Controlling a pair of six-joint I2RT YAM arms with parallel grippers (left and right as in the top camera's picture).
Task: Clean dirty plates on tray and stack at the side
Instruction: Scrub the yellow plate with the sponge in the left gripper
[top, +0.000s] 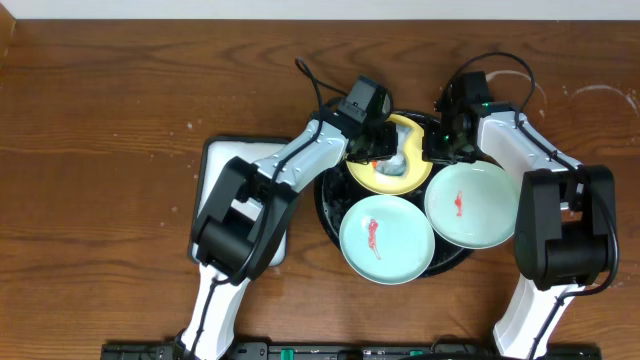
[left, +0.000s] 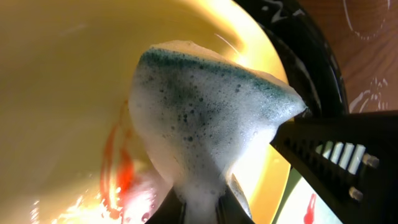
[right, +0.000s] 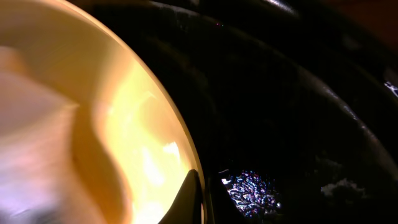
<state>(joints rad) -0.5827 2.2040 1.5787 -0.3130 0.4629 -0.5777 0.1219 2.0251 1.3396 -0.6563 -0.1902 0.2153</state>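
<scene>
Now left pincer (left: 202, 208) presses foamy sponge (left: 205, 118) — onto the yellow plate (left: 62, 93).

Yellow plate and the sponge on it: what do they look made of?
The yellow plate looks like glossy plastic or glazed ceramic. Sharp wet highlights show a hard, smooth finish, but which of the two is unclear. The sponge looks like soft foam with a green scouring face, pitted and coated in white suds.
</scene>
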